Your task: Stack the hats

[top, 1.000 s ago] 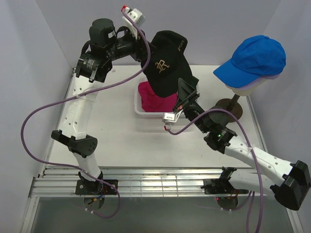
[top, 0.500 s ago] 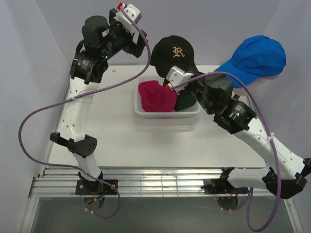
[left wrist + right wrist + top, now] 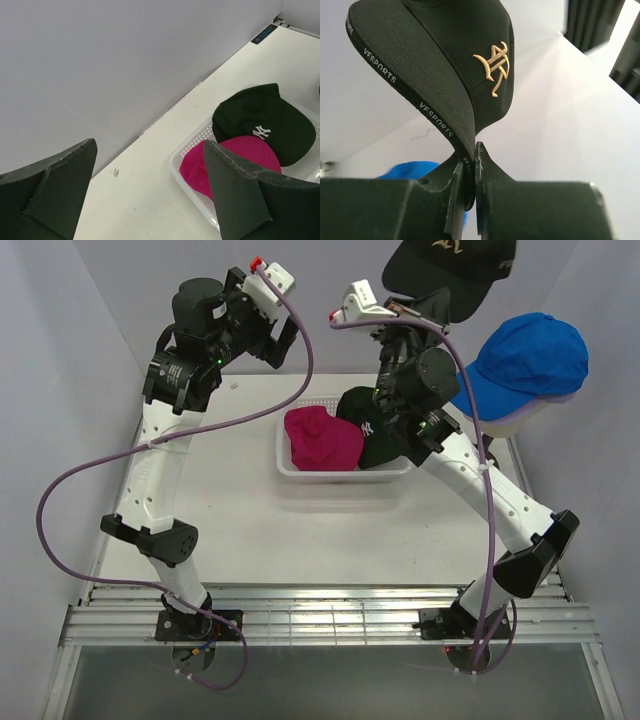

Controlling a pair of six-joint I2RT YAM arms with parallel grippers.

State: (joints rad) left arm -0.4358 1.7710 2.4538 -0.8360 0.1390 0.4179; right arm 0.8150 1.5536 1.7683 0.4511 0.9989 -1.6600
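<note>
Black twill with a gold emblem: the black cap [image 3: 470, 65] hangs high above the counter [image 3: 230, 520], pinched by the edge of its brim between the right fingers [image 3: 484, 167], which are closed tight on it. Holding the stiff brim rather than the soft crown probably keeps the cap open and dome-shaped, so it can be lowered over another hat without collapsing. In the overhead view it rides above and to the left of the blue cap [image 3: 525, 355].

The blue cap sits on the cream mannequin head [image 3: 505, 425] at the far right, with a sliver of the lavender cap [image 3: 558, 398] showing beneath it. The head seems to serve as the form for the stack, and the black cap looks bound for the top of it. The lift is high, likely so the cap clears the blue crown before it is brought over.

The magenta cap [image 3: 320, 438] and the dark green cap [image 3: 375, 430] lie side by side in the white mesh basket [image 3: 290, 468], touching, waiting their turn.

The left fingers [image 3: 60, 175] are spread wide and hold nothing. That arm is raised at the far left, well apart from the basket and the head, which leaves the right arm room to work.
</note>
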